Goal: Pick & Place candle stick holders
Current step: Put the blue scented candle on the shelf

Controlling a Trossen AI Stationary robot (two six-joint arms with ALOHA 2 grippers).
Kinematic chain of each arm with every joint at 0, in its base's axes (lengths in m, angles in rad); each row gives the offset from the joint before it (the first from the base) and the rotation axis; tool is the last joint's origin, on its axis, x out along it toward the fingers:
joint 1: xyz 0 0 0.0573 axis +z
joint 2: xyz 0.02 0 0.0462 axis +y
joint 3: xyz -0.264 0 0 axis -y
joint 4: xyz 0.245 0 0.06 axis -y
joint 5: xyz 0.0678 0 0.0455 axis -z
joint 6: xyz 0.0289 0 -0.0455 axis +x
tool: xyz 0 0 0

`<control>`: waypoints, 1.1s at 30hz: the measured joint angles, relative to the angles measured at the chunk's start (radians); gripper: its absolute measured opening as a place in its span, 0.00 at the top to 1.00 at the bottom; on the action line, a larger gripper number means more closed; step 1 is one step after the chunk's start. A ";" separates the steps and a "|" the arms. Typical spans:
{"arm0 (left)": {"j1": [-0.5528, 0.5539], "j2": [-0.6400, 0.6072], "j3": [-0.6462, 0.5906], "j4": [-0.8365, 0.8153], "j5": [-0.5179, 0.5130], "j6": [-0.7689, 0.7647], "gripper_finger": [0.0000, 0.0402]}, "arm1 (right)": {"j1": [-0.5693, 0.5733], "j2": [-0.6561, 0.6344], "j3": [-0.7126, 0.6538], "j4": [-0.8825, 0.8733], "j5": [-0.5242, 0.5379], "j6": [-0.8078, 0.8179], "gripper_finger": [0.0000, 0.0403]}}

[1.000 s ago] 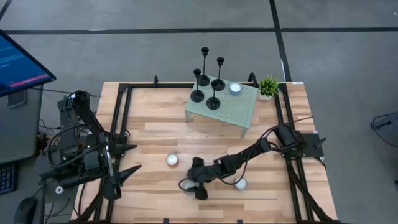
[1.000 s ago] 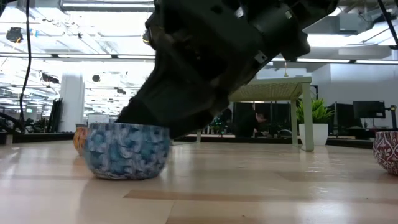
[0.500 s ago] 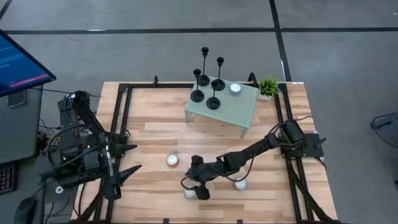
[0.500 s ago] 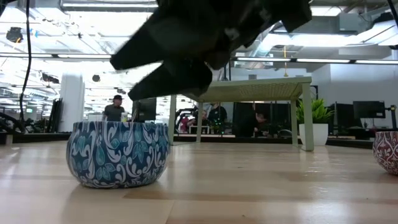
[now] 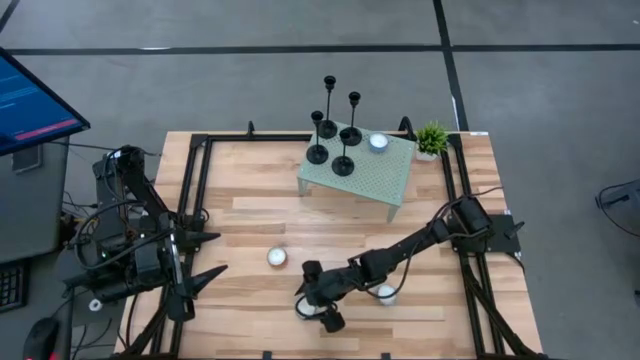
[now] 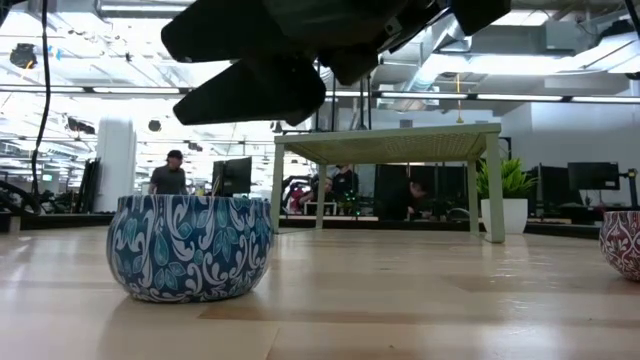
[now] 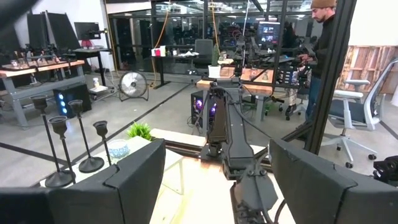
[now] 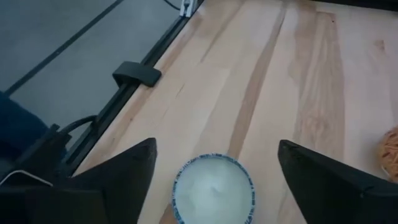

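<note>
Several black candle stick holders [image 5: 335,135] stand upright on their round bases on a small green table [image 5: 365,178] at the far middle; the left wrist view shows them too [image 7: 68,140]. My right gripper [image 5: 315,300] hovers open above a blue-patterned tin candle [image 6: 190,248] that sits on the wooden table near its front edge. In the right wrist view the candle [image 8: 213,186] lies below and between the two fingers, apart from both. My left gripper [image 5: 222,252] waits open and level at the table's left, holding nothing.
A white candle [image 5: 378,141] sits on the green table beside the holders. Two more candles [image 5: 277,257] [image 5: 385,293] rest on the wooden table, and a potted plant [image 5: 431,138] stands at the far right. Black frame rails [image 5: 195,190] run along both sides.
My right gripper has risen from the blue-patterned candle and rolled a little about its own axis. It now hangs clear above the candle, which stays on the table and shows whole in the low view.
</note>
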 joint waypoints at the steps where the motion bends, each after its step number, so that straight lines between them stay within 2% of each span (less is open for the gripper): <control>1: 0.000 0.000 0.000 0.000 0.000 0.000 0.29 | 0.000 0.000 0.000 0.000 -0.005 -0.006 0.17; 5: 0.000 0.003 0.000 0.000 0.000 0.000 0.29 | 0.010 0.000 0.000 0.007 -0.021 -0.030 0.06; 8: 0.000 0.005 0.000 0.000 0.000 0.000 0.29 | 0.021 0.000 0.000 0.007 0.023 -0.067 0.02; 17: 0.000 0.011 0.000 0.000 0.000 0.000 0.29 | 0.017 0.002 0.000 0.006 0.037 -0.064 0.04; 24: 0.000 0.011 0.000 0.000 0.000 -0.003 0.29 | 0.012 0.102 0.007 0.052 0.044 -0.055 0.04; 30: 0.001 0.011 0.000 0.000 0.000 -0.003 0.29 | -0.013 0.163 0.009 0.048 0.019 0.055 0.03; 33: 0.001 0.011 0.000 0.001 0.000 -0.003 0.29 | -0.009 0.177 0.012 0.060 0.007 0.061 0.04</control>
